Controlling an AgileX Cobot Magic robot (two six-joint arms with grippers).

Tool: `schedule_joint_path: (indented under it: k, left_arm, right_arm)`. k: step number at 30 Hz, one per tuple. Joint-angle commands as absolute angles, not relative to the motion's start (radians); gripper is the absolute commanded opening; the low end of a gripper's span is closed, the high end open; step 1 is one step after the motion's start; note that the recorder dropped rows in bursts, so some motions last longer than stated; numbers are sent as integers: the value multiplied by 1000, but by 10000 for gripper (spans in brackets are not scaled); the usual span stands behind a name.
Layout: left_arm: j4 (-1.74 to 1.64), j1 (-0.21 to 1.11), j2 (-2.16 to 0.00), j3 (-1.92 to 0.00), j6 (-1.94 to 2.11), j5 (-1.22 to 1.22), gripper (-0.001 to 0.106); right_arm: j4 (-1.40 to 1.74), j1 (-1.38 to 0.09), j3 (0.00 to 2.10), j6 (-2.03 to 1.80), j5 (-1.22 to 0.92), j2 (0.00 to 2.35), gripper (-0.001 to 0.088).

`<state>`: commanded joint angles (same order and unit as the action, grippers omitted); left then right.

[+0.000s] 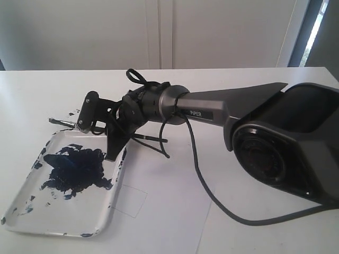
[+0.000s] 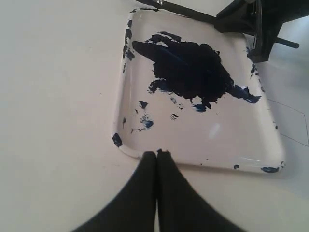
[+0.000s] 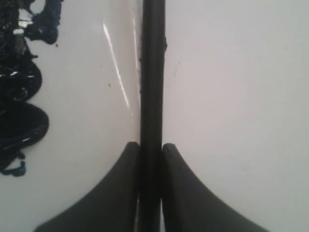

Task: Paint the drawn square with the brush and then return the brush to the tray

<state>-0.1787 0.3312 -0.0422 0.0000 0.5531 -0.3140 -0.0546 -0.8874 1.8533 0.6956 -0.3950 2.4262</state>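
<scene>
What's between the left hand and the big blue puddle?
The rim of the tray, then its white floor with small blue specks, lie between the left hand and the puddle; the left wrist view shows it.

Brush point(image 1: 150, 138) along tray point(image 1: 74, 211) rim (square point(image 1: 131, 200) beside it).

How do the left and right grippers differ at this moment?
The left gripper is shut on nothing, with its fingers pressed together. The right gripper is shut on the brush, whose black handle runs between its fingers. The left gripper is held up away from the tray, while the right gripper is at the tray's rim, where the brush lies. Both have black tapered fingers, but only the right gripper is close to the tray.
</scene>
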Motion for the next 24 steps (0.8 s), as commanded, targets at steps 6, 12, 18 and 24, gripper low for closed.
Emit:
schedule_joint_path:
  k: [6, 12, 18, 24]
  left_arm:
    - [-179, 331, -42, 0, 553, -314, 38]
    - [-179, 331, -42, 0, 553, -314, 38]
    - [-179, 331, -42, 0, 553, -314, 38]
    - [-179, 331, -42, 0, 553, -314, 38]
  right_arm:
    - [-55, -887, 1853, 624, -328, 2382, 0]
    - [-55, -887, 1853, 624, -350, 2338, 0]
    - [-44, -901, 1853, 637, -456, 2287, 0]
    - [0, -923, 1853, 681, -658, 2236, 0]
